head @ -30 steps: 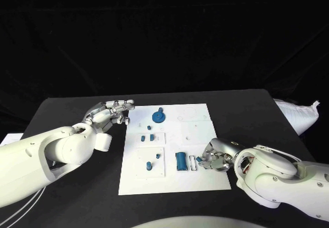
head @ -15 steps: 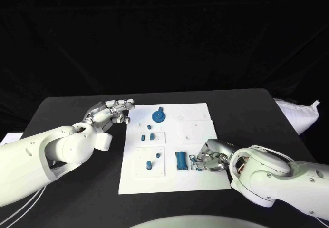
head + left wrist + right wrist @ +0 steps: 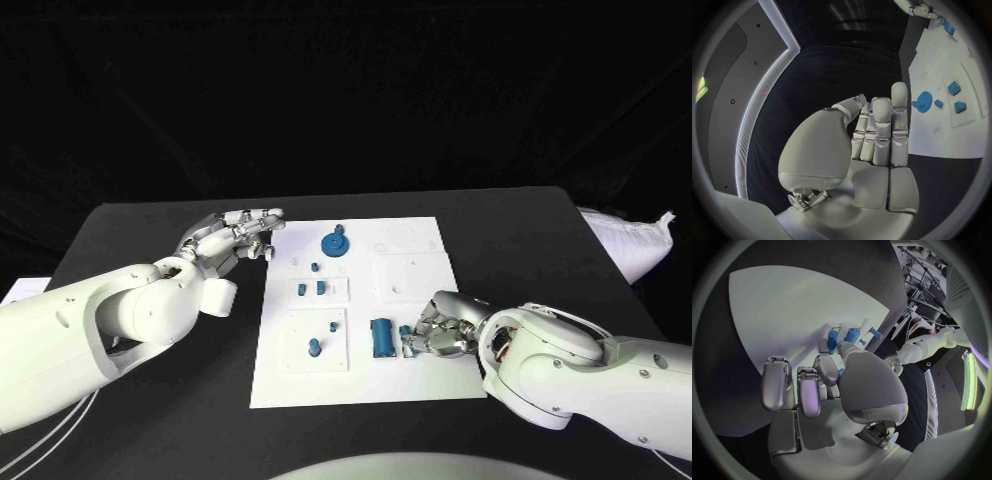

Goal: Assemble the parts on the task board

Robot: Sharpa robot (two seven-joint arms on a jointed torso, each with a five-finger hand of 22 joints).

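The white task board (image 3: 411, 250) lies in the middle of the black table. On it are a round blue part (image 3: 335, 245), several small blue parts such as one (image 3: 313, 348) near the front, and an upright blue block (image 3: 381, 337). My right hand (image 3: 440, 335) is held above the board just right of the block, its fingers curled in and pinching a small blue part (image 3: 841, 372) against the thumb. In the right wrist view, other blue parts (image 3: 833, 335) stand beyond the fingertips. My left hand (image 3: 231, 238) hovers off the board's far left corner, fingers straight, holding nothing (image 3: 879, 130).
A white bag (image 3: 635, 240) lies at the table's right edge. Bare black table (image 3: 144, 230) surrounds the board on all sides. The left wrist view shows the round part (image 3: 922, 102) and the board (image 3: 942, 135) off to the side of my fingers.
My right hand has crept left across the board, closer to the blue block. The left arm has stayed still.
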